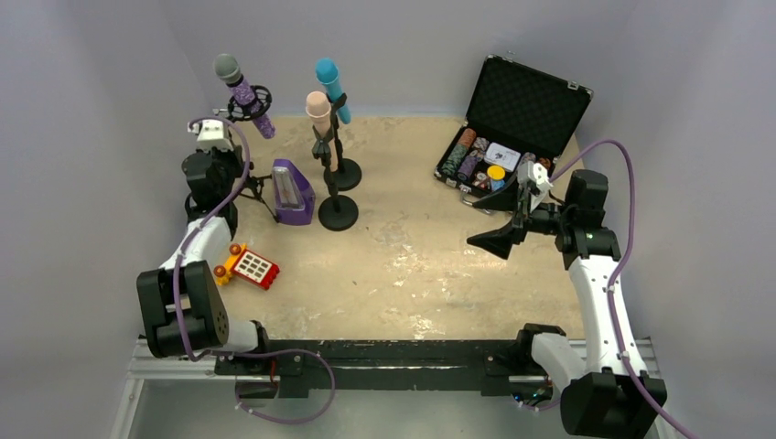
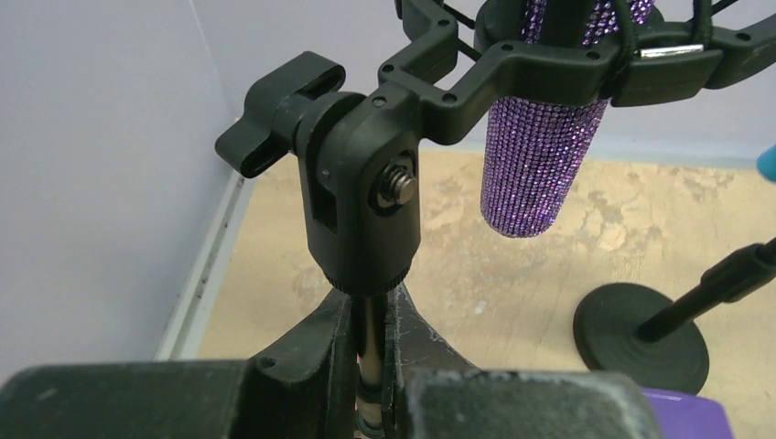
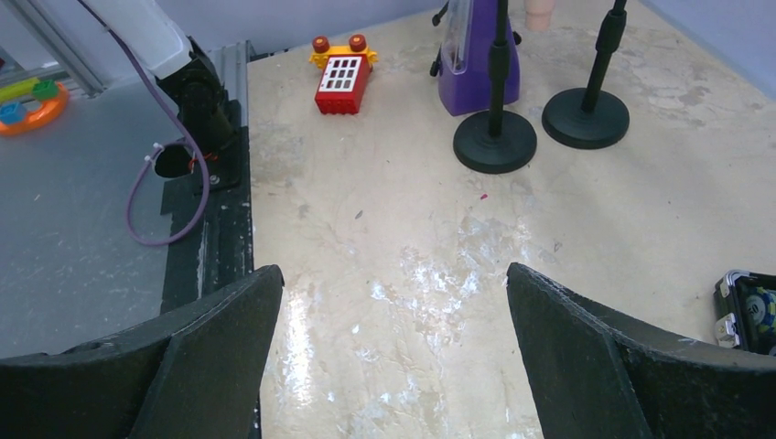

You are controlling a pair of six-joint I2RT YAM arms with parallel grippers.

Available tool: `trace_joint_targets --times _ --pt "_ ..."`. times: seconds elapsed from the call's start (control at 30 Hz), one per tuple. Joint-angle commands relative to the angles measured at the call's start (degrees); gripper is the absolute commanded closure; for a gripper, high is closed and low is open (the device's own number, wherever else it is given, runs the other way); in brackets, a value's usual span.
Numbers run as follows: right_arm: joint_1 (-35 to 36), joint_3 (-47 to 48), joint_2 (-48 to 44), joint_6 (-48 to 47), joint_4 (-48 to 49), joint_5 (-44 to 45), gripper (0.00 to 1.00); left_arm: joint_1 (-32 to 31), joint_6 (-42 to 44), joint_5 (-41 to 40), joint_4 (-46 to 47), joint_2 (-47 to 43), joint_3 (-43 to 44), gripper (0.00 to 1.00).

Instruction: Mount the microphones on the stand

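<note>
Likely a lab: bare pale walls [image 1: 82,137], aluminium mounting rail [image 1: 165,366].

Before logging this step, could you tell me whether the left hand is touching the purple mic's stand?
Touching. The left wrist view shows the left hand shut on the stand pole below its mount.

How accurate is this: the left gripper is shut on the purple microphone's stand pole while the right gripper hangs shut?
Not quite: the right gripper is open, fingers wide apart in the right wrist view. The left gripper is shut on that stand pole.
</note>
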Motion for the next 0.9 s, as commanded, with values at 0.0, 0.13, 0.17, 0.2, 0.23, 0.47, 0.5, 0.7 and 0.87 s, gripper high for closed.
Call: trace_joint_targets --times 0.0,0.13,0.17,0.2,0.23,0.47,0.5,0.7,0.87 --pt "-0.5 0.3 -0.1 -0.8 0.3 -2.4 0.03 0.7 -1.4 2.8 17.2 -0.6 -0.3 1.00" --pt "-0.5 0.3 -0.2 -0.8 0.3 -2.6 0.03 0.8 -0.4 3.8 16.4 -0.1 -2.2 1.00" --pt "-0.5 0.3 -0.2 -0.8 0.3 -2.7 0.03 0.7 -0.1 3.7 16.2 0.0 -2.8 1.00" --pt "-0.5 0.3 -0.2 -0.9 0.3 -2.8 0.03 0.7 0.3 3.5 15.9 0.0 -3.3 1.00" --pt "-0.6 0.3 -0.2 -0.8 0.3 -2.8 0.03 0.7 0.9 3.4 15.6 0.0 -3.9 1.00" --pt "-0.6 0.3 -0.3 -0.8 0.2 -3.1 0.03 0.7 3.0 4.3 14.0 -1.5 -6.3 0.92" --pt "-0.6 0.3 -0.3 -0.9 0.2 -3.2 0.03 0.8 3.1 4.6 13.7 -1.8 -6.5 0.90" --pt "-0.7 0.3 -0.2 -0.7 0.2 -3.4 0.03 0.8 3.2 5.5 12.8 -3.7 -7.3 0.72" --pt "-0.8 0.3 -0.6 -0.7 0.2 -3.4 0.03 0.7 2.7 5.5 12.0 -4.8 -7.3 0.58"
